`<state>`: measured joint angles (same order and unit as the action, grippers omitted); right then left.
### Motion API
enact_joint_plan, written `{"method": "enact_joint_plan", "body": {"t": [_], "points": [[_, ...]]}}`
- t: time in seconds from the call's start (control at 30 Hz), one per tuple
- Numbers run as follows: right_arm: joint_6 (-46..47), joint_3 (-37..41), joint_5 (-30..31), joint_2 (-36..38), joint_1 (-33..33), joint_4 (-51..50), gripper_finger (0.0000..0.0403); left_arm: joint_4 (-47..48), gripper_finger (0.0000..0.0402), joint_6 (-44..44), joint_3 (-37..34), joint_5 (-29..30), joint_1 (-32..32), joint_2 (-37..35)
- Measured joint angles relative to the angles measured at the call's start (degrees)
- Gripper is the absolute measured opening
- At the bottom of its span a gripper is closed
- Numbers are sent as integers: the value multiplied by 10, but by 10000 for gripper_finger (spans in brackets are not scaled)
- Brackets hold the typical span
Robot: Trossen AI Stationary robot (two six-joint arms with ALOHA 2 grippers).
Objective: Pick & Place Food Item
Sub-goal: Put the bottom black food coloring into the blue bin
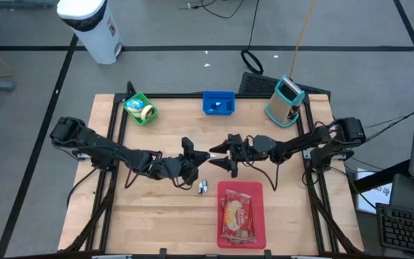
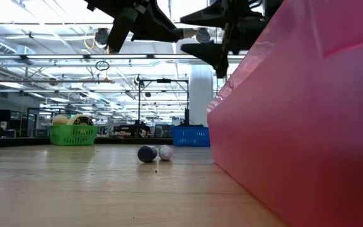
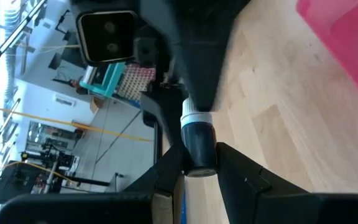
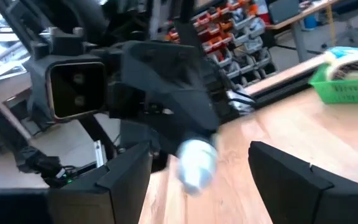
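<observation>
1. The wooden table (image 1: 157, 223) carries everything; both arms reach in from its sides, and their grippers meet above its middle, clear of the surface.
2. The red tray (image 1: 239, 188) lies on the near side of the table, just beside the meeting point. A food packet (image 1: 238, 217) already lies flat inside it, so that much of the placing looks done.
3. The green basket (image 2: 73, 135) and the blue bin (image 1: 218, 104) stand along the far edge, well apart from the grippers. The basket holds some rounded items.
4. The left gripper (image 3: 199, 158) is clamped on a small cylinder (image 3: 197, 140), dark-bodied with a white cap, held in the air and pointing toward the other arm.
5. The right gripper (image 4: 197, 168) faces it with its fingers spread wide. The cylinder's pale end sits in the gap, but neither finger touches it, so this gripper has hold of nothing.
6. Two small pieces (image 1: 202, 187), each part dark and part white, lie on the table between the grippers and the tray.
7. By my judgement this is mid-handover: the cylinder is picked but not yet set down, and the loose pieces are left to deal with.
</observation>
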<state>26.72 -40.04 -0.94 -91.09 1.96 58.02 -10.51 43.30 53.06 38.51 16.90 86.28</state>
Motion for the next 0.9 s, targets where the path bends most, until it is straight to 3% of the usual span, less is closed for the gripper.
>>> {"method": "enact_joint_plan", "body": {"t": [0.27,0.9], "points": [[-4,-51,-24,-56,0,0,243,0,81,-4,0,0,-2,0],[-5,-52,-22,-48,-1,-12,106,28,81,-18,0,2,-1,0]]}}
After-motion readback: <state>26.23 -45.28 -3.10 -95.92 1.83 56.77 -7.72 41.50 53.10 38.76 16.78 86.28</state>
